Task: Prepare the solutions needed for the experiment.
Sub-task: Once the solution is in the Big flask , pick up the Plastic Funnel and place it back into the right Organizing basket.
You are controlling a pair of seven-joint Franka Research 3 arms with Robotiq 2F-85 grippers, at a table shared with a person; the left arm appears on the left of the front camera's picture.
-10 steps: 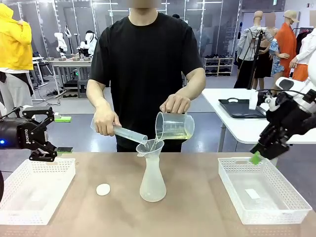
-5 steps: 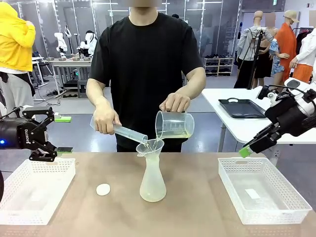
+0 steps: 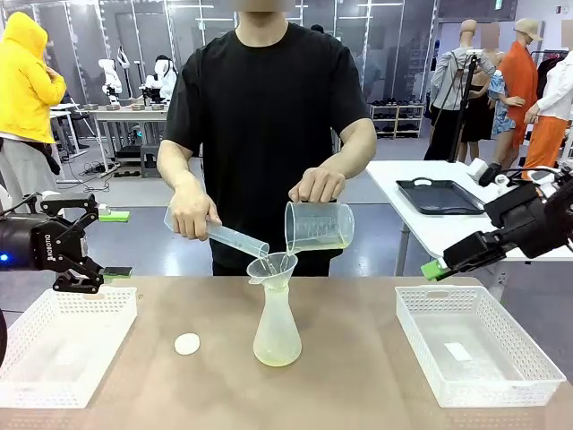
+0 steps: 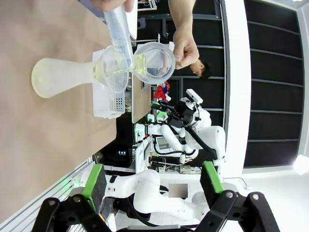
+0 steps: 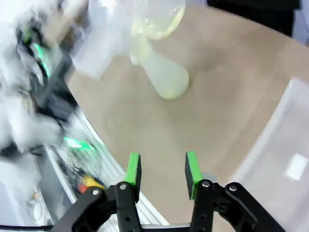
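While aloft, left gripper (image 3: pixel 112 244) level, fingers (image 3: pixel 115 271) wide.

The left tool (image 3: pixel 112 244) gapes wide, level, while the right tool (image 3: pixel 432 268) hangs raised, jaws partly parted, empty

Background: grey floor (image 3: pixel 134 246); glass-panelled wall (image 3: pixel 394 40) at the far side; white desk (image 3: pixel 430 235) at right bearing a black tray (image 3: pixel 439 195); cluttered desk (image 3: pixel 125 115) far left.
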